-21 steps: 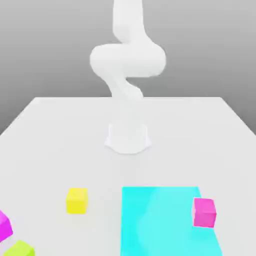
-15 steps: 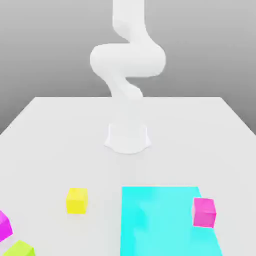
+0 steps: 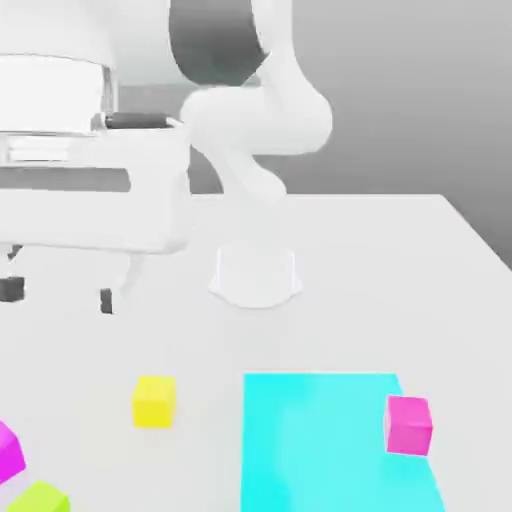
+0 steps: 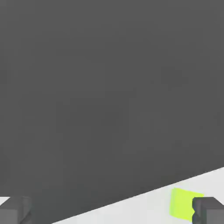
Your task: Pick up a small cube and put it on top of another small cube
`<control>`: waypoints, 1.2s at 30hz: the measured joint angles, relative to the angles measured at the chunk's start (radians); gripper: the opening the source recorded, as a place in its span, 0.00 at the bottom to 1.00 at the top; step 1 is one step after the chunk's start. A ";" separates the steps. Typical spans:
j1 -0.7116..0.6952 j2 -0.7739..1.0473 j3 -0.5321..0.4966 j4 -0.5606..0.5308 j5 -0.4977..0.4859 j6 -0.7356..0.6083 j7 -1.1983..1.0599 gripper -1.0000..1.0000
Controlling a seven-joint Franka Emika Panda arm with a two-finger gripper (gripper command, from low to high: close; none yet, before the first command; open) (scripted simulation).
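"How does the gripper [image 3: 58,295] stand?"
"Its fingers are apart, with nothing between them, up above the counter [image 3: 330,340]."
"And the lime-green cube [image 3: 40,498]?"
"Below the gripper, on the counter, near the magenta cube [image 3: 9,453]."

The lime-green cube [image 4: 181,204] is partly occluded by one fingertip [image 4: 208,210] of the open jaws. In the exterior view, below the jaws, the frame edge truncates that cube, the magenta cube [image 3: 9,453] and the cyan sheet [image 3: 335,445].
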 joint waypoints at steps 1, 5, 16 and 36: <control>-0.007 0.036 -0.003 0.004 0.006 0.008 -0.002 0.50; -0.038 0.182 -0.015 0.021 0.032 0.042 -0.013 0.50; -0.123 0.532 0.010 0.079 0.102 0.198 -0.052 0.00; -0.201 0.365 -0.124 -0.032 0.139 0.127 0.063 1.00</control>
